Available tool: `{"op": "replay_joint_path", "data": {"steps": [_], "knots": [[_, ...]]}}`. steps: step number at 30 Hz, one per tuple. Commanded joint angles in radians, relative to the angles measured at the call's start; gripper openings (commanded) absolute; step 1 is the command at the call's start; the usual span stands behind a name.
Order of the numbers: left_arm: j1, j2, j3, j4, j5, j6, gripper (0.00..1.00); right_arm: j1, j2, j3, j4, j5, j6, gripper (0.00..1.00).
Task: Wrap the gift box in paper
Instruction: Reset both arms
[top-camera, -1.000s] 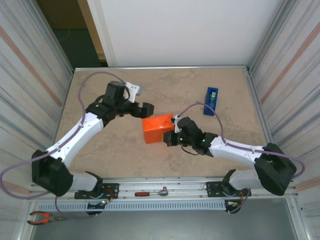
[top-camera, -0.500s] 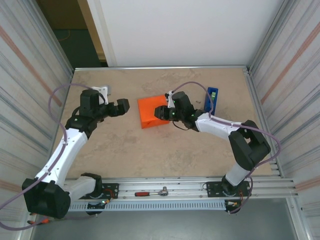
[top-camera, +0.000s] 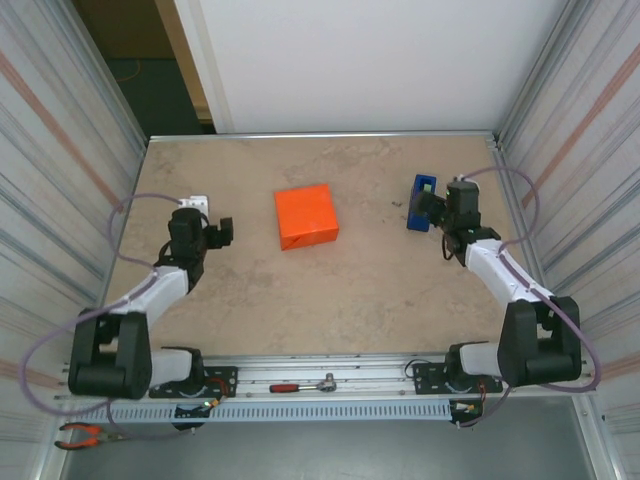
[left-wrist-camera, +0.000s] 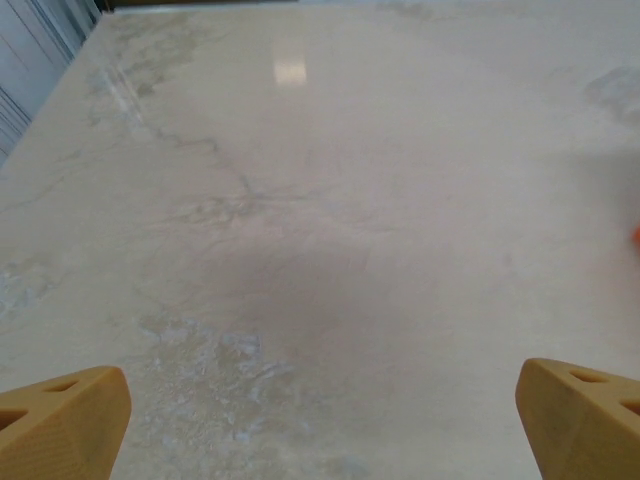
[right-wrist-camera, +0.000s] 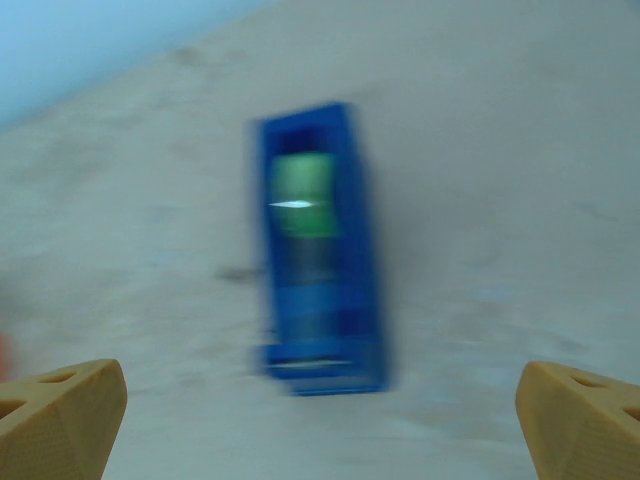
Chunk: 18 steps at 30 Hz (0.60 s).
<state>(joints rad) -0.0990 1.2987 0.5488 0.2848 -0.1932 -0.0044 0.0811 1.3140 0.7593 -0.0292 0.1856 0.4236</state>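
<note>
Two sets: left fingers released | right fingers released | paper between, well apart from both

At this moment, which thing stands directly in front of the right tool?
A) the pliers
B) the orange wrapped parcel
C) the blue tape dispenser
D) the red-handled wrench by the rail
C: in the right wrist view the blue tape dispenser stands just ahead of the open right tool, centred between its two fingers.
</note>
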Motion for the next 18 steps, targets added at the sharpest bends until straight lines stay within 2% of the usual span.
{"op": "replay_joint_path", "data": {"steps": [1, 2, 3, 4, 5, 6, 7, 8, 9, 10, 11, 12, 13, 14, 18], "knots": [[-0.007, 0.103, -0.075, 0.291, -0.033, 0.085, 0.99, -0.071, 0.047, -0.117, 0.21, 0.139, -0.16, 0.98], [-0.021, 0.116, -0.074, 0.326, -0.046, 0.092, 0.99, -0.102, 0.073, -0.167, 0.328, 0.109, -0.162, 0.98], [-0.005, 0.138, -0.064, 0.333, -0.009, 0.088, 0.99, -0.127, 0.096, -0.226, 0.471, 0.059, -0.203, 0.98], [0.006, 0.169, -0.078, 0.37, 0.006, 0.077, 0.99, -0.129, 0.124, -0.269, 0.587, 0.071, -0.232, 0.98], [0.023, 0.201, -0.115, 0.488, 0.023, 0.081, 0.97, -0.147, 0.143, -0.302, 0.67, 0.028, -0.223, 0.98], [0.044, 0.184, -0.13, 0.461, 0.056, 0.044, 0.96, -0.147, 0.145, -0.315, 0.686, -0.014, -0.238, 0.98], [0.058, 0.216, -0.164, 0.534, 0.076, 0.04, 0.97, -0.135, 0.155, -0.32, 0.711, -0.054, -0.27, 0.98], [0.059, 0.242, -0.183, 0.66, 0.082, 0.071, 0.98, -0.122, 0.213, -0.341, 0.809, -0.118, -0.313, 0.98], [0.051, 0.207, -0.154, 0.557, 0.121, 0.074, 0.98, -0.099, 0.271, -0.378, 0.963, -0.119, -0.351, 0.98], [0.051, 0.215, -0.134, 0.492, 0.14, 0.075, 0.98, -0.098, 0.238, -0.355, 0.842, -0.108, -0.338, 0.98], [0.063, 0.239, -0.141, 0.56, 0.15, 0.073, 0.99, -0.125, 0.226, -0.337, 0.803, -0.132, -0.313, 0.98], [0.07, 0.225, -0.13, 0.514, 0.161, 0.062, 0.99, -0.118, 0.251, -0.371, 0.915, -0.119, -0.325, 0.98], [0.071, 0.215, -0.128, 0.477, 0.167, 0.061, 0.99, -0.083, 0.232, -0.374, 0.881, -0.025, -0.33, 0.98], [0.071, 0.229, -0.134, 0.522, 0.163, 0.063, 0.99, -0.072, 0.216, -0.372, 0.862, -0.007, -0.329, 0.98], [0.07, 0.226, -0.13, 0.51, 0.164, 0.062, 0.99, -0.114, 0.251, -0.33, 0.821, -0.138, -0.332, 0.98]]}}
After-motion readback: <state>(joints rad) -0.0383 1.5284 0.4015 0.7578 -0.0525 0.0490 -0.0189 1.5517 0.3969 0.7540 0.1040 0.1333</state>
